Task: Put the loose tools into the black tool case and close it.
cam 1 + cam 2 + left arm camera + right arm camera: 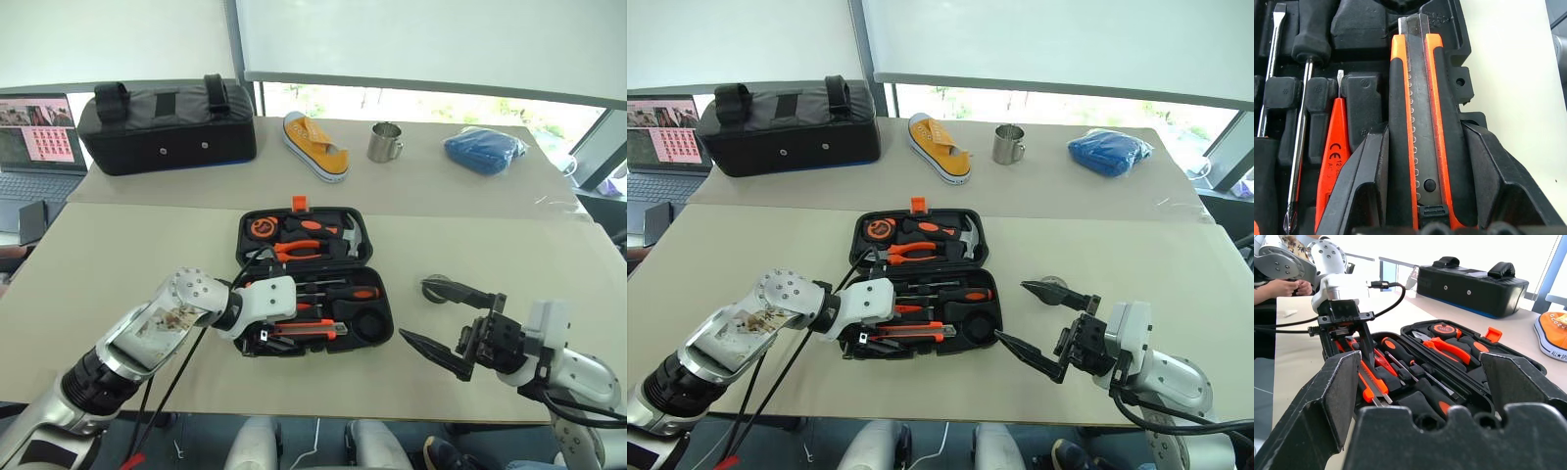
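The black tool case lies open in the middle of the table, lid half towards the windows with pliers, a hammer and a tape measure in it. In the near half lie two screwdrivers and the orange tester screwdriver. The orange-black utility knife lies in the near-left recess. My left gripper points down into the case, its fingers pressed against both sides of the knife. My right gripper hovers wide open just right of the case, holding nothing.
A black fabric bag, a yellow shoe, a steel mug and a blue bundle stand along the back of the table. A laptop is at the far left. A person's hands show beyond my left arm.
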Motion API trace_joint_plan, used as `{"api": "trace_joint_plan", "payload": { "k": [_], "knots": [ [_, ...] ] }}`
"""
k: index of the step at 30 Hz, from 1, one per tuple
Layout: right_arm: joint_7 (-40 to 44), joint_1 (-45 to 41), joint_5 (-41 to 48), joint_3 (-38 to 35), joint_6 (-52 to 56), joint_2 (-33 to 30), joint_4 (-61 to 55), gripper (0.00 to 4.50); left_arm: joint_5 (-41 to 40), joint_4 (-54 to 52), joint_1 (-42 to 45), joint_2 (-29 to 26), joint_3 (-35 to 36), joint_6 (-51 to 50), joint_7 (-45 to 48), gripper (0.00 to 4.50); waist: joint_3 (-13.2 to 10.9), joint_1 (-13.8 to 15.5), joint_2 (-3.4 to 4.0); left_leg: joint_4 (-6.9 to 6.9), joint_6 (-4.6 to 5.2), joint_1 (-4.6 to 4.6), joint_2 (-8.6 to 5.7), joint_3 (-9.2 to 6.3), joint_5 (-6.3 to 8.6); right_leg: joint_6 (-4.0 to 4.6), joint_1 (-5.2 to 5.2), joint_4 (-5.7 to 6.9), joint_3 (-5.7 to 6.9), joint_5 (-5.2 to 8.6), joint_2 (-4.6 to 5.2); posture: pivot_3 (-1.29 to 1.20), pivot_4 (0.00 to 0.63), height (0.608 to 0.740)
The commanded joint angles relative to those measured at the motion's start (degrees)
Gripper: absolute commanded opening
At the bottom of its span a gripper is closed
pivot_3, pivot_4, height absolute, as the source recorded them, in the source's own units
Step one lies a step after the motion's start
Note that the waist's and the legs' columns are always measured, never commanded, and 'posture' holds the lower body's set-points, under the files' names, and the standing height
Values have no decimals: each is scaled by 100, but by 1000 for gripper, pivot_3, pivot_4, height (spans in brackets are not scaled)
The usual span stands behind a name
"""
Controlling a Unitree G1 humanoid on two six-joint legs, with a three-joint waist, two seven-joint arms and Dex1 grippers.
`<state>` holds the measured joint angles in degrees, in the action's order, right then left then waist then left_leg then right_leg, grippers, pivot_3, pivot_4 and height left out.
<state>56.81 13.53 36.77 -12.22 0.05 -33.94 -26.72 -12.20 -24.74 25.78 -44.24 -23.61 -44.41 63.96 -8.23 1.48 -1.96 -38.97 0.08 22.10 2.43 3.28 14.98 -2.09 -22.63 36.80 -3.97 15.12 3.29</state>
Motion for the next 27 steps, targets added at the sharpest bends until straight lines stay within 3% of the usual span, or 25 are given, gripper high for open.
{"api": "trace_joint_plan", "payload": {
  "k": [1,5,13,14,19,20,23,24,26,27],
  "knots": [
    [-58,-40,38,-49,-38,32,-217,4500,-275,200,-246,388,208,25,-258,3340,0,13,0,0,1,-6,-4,-5,0,-2,11,-2,0,1,1,0,150,740],
    [-57,-12,54,-65,-31,33,-225,4500,-621,472,-378,635,908,783,-174,4465,-1,28,-1,-3,3,-6,-12,-18,0,-6,20,-3,0,4,5,0,150,740],
    [-23,5,34,-25,-68,66,-147,4500,-1097,1403,-613,901,1916,2218,136,4465,-5,-125,-6,3,4,4,-6,-26,0,-3,5,-1,1,3,-1,0,150,740],
    [-27,0,27,-18,-70,75,-143,4500,-1104,1476,-661,896,1919,2366,234,3944,-5,-130,-6,3,5,4,-5,-26,0,-3,5,0,1,3,-1,0,150,740],
    [-32,21,2,-30,-87,124,-114,4500,-1191,1571,-953,889,1854,2683,526,2416,-5,-127,-6,2,5,7,-5,-24,0,-3,3,-1,1,3,0,0,150,740],
    [-34,32,-4,-39,-94,134,-103,4500,-1121,1594,-1038,876,1811,2796,558,1881,-5,-124,-6,2,5,7,-5,-25,0,-3,3,-1,2,3,0,0,150,740],
    [-39,59,-15,-61,-110,160,-73,4500,-1073,1532,-1245,870,1720,2966,647,951,-5,-128,-5,2,5,7,-5,-24,0,-3,3,-1,1,3,0,0,150,740],
    [-35,67,-19,-64,-115,167,-67,4500,-1044,1496,-1277,870,1690,2979,626,455,-5,-129,-5,2,5,7,-4,-24,0,-3,2,-1,1,3,0,0,150,740],
    [-38,87,-30,-57,-119,190,-71,4500,-907,1471,-1341,842,1589,2994,548,36,-6,-126,-5,2,5,7,-4,-24,0,-3,2,0,1,3,0,0,150,740],
    [-40,94,-36,-51,-118,200,-75,4500,-836,1478,-1374,813,1523,2960,513,36,-6,-124,-5,2,5,7,-4,-24,0,-3,2,0,1,3,0,0,150,740]
  ]
}}
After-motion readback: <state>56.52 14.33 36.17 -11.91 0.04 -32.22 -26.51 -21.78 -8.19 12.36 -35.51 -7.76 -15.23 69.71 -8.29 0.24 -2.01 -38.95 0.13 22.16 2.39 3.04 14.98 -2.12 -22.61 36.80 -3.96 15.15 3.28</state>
